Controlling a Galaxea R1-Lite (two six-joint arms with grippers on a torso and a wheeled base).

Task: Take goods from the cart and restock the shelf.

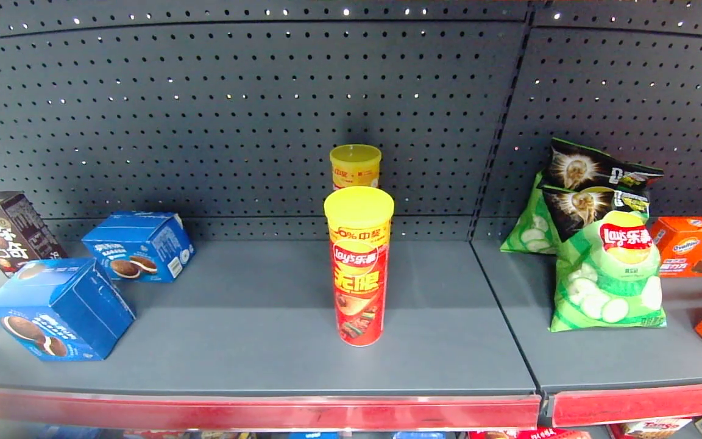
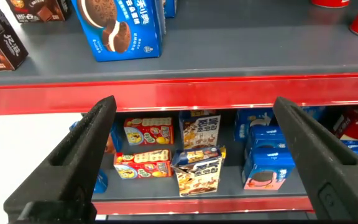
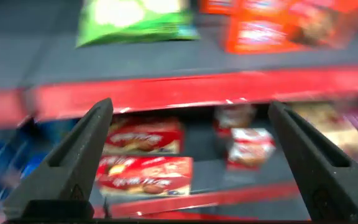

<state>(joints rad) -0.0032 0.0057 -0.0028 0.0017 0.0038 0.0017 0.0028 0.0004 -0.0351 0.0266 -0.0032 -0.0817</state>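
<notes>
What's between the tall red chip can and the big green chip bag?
Nothing: between red chip can and green chip bag the head view shows bare shelf with a seam.

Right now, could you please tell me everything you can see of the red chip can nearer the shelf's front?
The red chip can is a tall cylinder in a glossy printed wrap, red with a yellow band just under its yellow, plastic-looking lid, which is on. It stands upright near the middle of the grey shelf, resting on it. A second can stands farther back, partly hidden behind it and apparently apart. Nothing else touches it.
</notes>
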